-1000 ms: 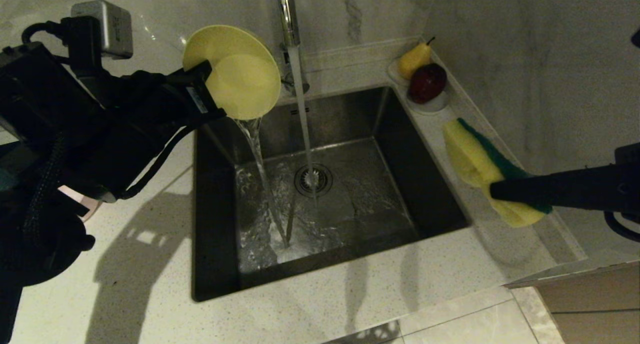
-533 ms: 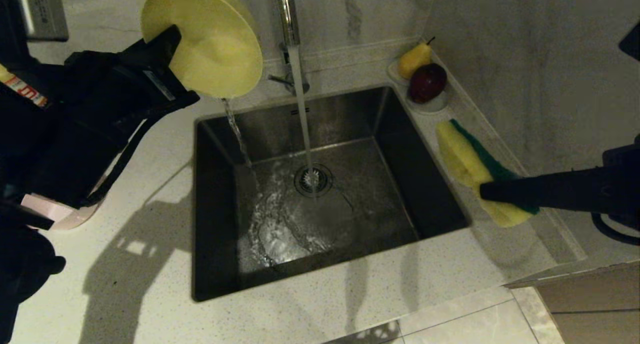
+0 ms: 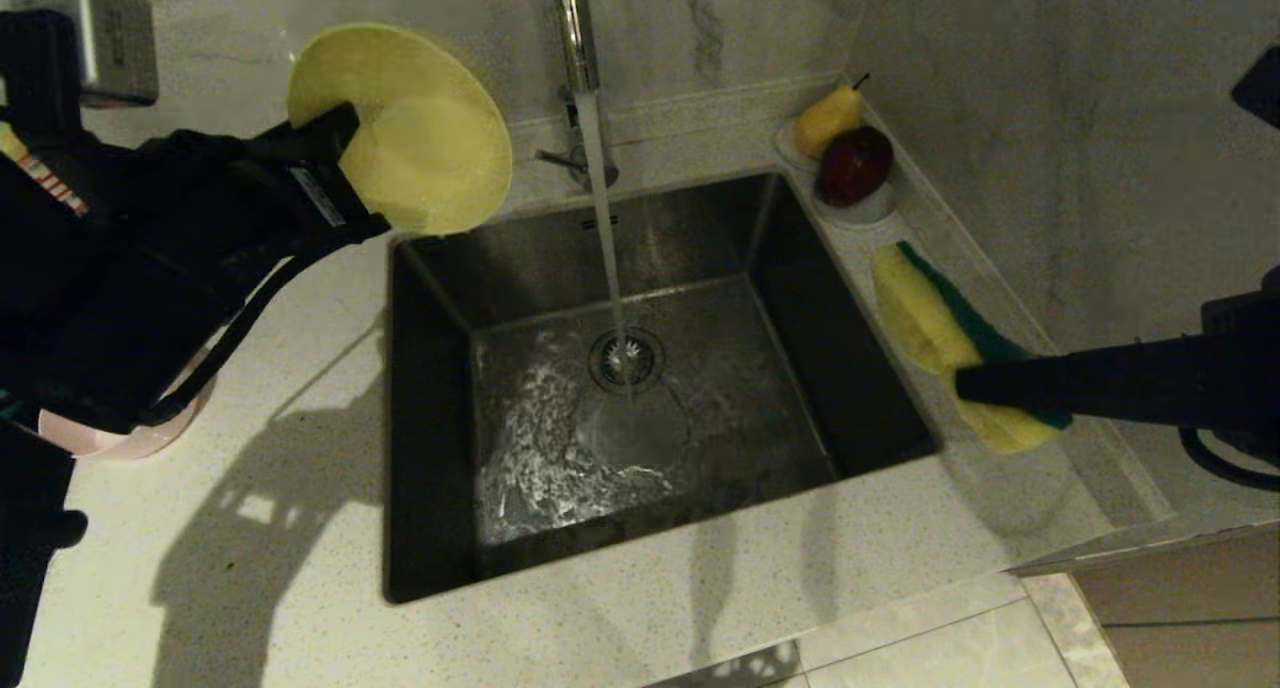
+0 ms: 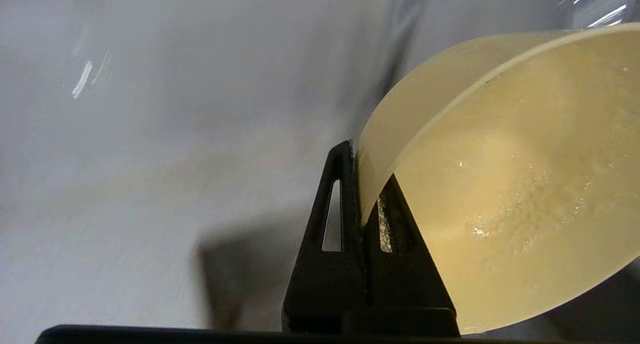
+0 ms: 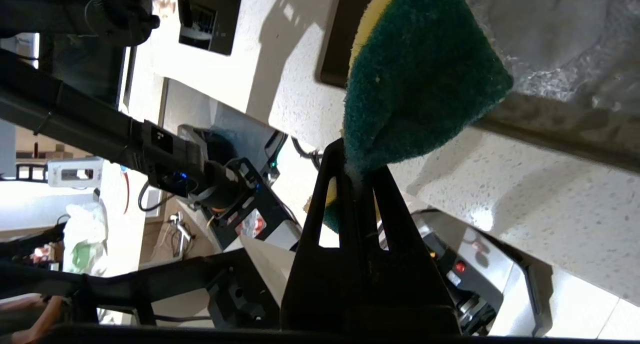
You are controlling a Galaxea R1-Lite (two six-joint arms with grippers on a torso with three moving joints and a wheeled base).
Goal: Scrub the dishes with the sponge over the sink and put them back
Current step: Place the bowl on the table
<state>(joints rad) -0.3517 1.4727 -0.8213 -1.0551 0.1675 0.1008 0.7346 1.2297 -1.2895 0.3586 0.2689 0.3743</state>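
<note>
The yellow bowl (image 3: 420, 138) hangs tilted on its side above the counter at the back left corner of the sink (image 3: 800, 298). My left gripper (image 3: 345, 128) is shut on its rim. In the left wrist view the fingers pinch the bowl (image 4: 510, 174) wall at the gripper (image 4: 357, 154), and droplets cling inside. A pink bowl (image 3: 110, 438) sits on the left counter, mostly hidden under my left arm. My right gripper (image 3: 965, 383) is shut on the yellow and green sponge (image 3: 925, 318), held over the counter right of the sink; the gripper (image 5: 357, 159) clamps the sponge (image 5: 415, 84).
The chrome tap (image 3: 572, 28) runs a stream of water onto the drain strainer (image 3: 627, 360). A small white dish (image 3: 870, 208) with a pear (image 3: 828, 116) and an apple (image 3: 853, 165) stands at the back right corner. A wall rises close behind the right counter.
My left gripper has carried the yellow bowl left, from over the sink's edge to over the counter. Water no longer pours from the bowl. The right gripper with the sponge has barely shifted.
</note>
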